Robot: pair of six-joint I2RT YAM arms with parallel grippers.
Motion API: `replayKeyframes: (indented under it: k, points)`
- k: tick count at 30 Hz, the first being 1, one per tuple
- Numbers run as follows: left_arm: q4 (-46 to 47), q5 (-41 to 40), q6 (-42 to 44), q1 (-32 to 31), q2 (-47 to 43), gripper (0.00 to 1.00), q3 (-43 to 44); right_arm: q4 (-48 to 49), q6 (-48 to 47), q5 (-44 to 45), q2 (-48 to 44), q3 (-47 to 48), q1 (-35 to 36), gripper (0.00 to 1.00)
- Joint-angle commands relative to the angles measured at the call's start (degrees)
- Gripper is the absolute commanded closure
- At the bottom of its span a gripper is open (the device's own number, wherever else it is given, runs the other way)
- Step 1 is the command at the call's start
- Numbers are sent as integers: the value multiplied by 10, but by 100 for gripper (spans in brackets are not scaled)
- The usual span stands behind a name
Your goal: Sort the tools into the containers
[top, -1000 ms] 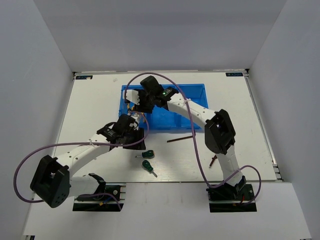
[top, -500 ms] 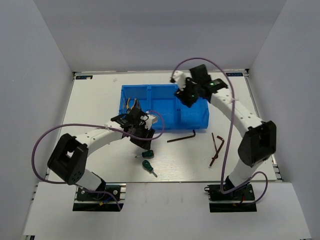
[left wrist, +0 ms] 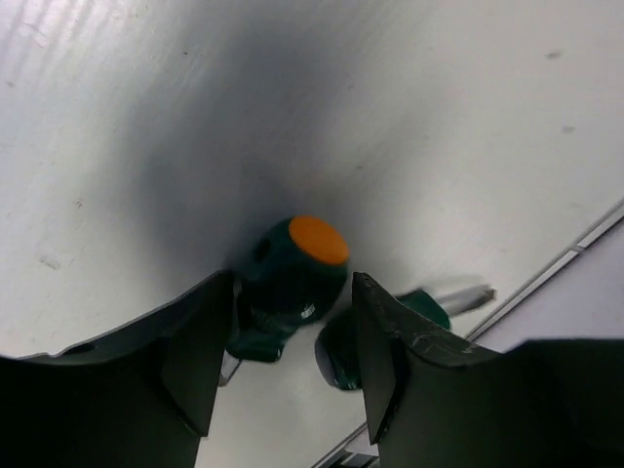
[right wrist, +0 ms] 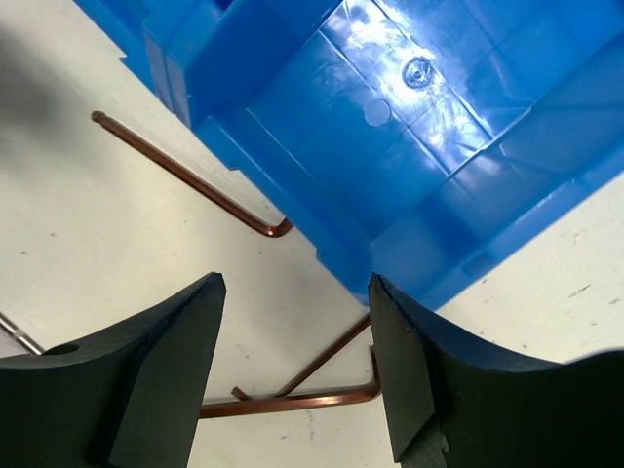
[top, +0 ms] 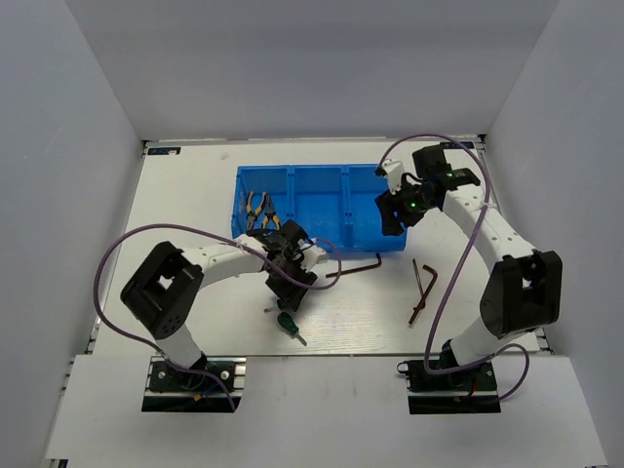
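Two stubby green-and-black screwdrivers: both are lying on the white table, nearest the arm bases, just beside each other; unsorted.
Three thin dark L-shaped hex keys: lying on the table near the bin's front wall, one alone, two touching further right; unsorted.
Bright blue three-compartment plastic bin: sitting mid-table; middle and right compartments are showing bare floor.
Yellow-handled pliers: resting in the left compartment; that part looks done.
Progress: judging it under halfway, five tools waiting.
Left gripper: arm is folding inward, wrist pointing down; jaws parted wide, straddling the orange-capped screwdriver, not yet closed on it.
Right gripper: arm is reaching far, hovering over the bin's near right corner; jaws spread wide, carrying nothing.
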Motion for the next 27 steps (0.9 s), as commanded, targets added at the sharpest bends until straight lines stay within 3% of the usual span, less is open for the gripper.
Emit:
replayKeyframes:
  k: [1,2,5,6,9,10,12,17,19,20,21,24,25,26,27]
  points:
    - [-19,-73,4,-22,32,39,16,-5,22,-42,-42,-5,-14,33]
    - [-19,-103,-2,-29,41,40,23,-6,22,-44,-44,-9,-14,33]
    - [-26,-144,-16,-35,55,59,29,-8,13,-62,-71,-22,-18,38]
    - [-26,-151,-21,-35,49,75,37,-6,8,-75,-78,-34,-18,40]
    - [-31,-151,-35,-41,19,98,78,-8,-9,-130,-122,-58,-20,63]
    - [-36,-151,-43,-47,10,98,114,-8,-17,-147,-140,-65,-20,83]
    - [-36,-156,-51,-47,-3,98,159,-11,-29,-166,-163,-94,-18,100]
    - [26,-196,-57,-28,26,98,289,-17,-71,-200,-216,-159,-14,97]
    - [33,-236,-57,-28,75,98,341,-68,-139,-245,-234,-184,-9,53]
    - [28,-254,-65,-22,97,96,361,-90,-169,-264,-238,-191,-9,23]
    - [22,-275,-72,-22,119,94,396,-113,-216,-291,-242,-195,-7,18]
    - [0,-326,-91,-12,194,90,444,-121,-207,-303,-260,-215,23,21]
    - [0,-326,-97,-6,207,75,453,-96,-199,-298,-262,-225,43,25]
    - [-7,-336,-97,-6,229,70,465,-84,-160,-276,-267,-228,56,38]
    - [-7,-336,-102,-6,236,65,471,-35,-140,-266,-275,-241,76,45]
